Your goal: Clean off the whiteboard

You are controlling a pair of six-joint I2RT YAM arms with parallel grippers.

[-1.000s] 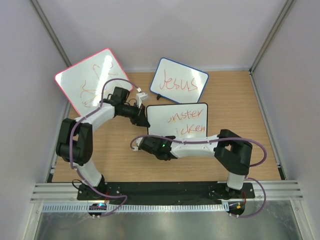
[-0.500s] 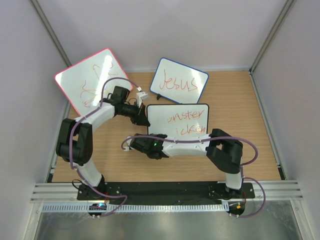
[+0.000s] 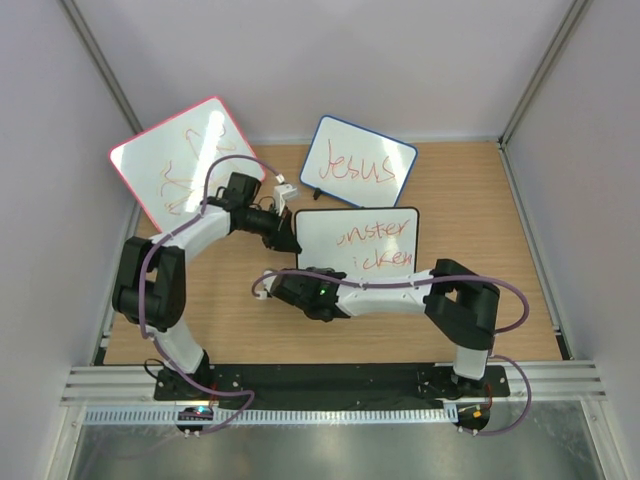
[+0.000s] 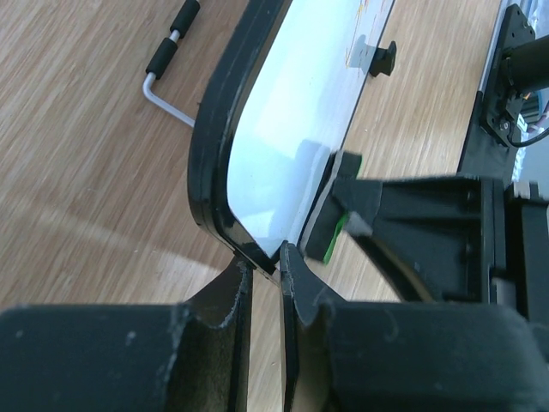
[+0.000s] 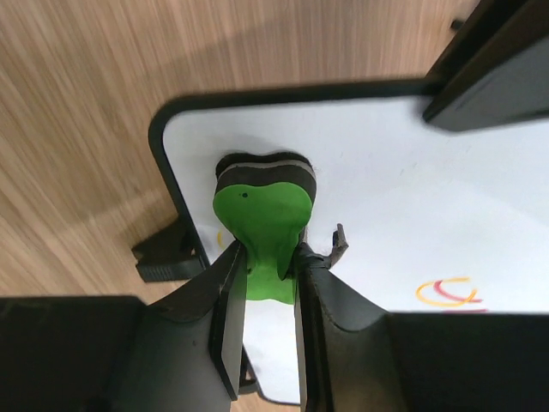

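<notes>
Wooden table (image 3: 480, 200) holds the whiteboard (image 3: 360, 222) at frame centre, long axis left-right. Jaws of the left gripper (image 4: 262, 266) clamp the left edge; the right gripper (image 5: 264, 257) pinches a green eraser (image 5: 262, 215) against its face.

Two spare boards on a wooden table (image 3: 470, 210).
Pink-red-framed board (image 3: 185, 160) at back left, scrawled in red and yellow. Blue-framed board (image 3: 358, 160) beside it reads "Jesus". A bent metal rod (image 4: 161, 62) with black sleeves lies on the wood.
</notes>
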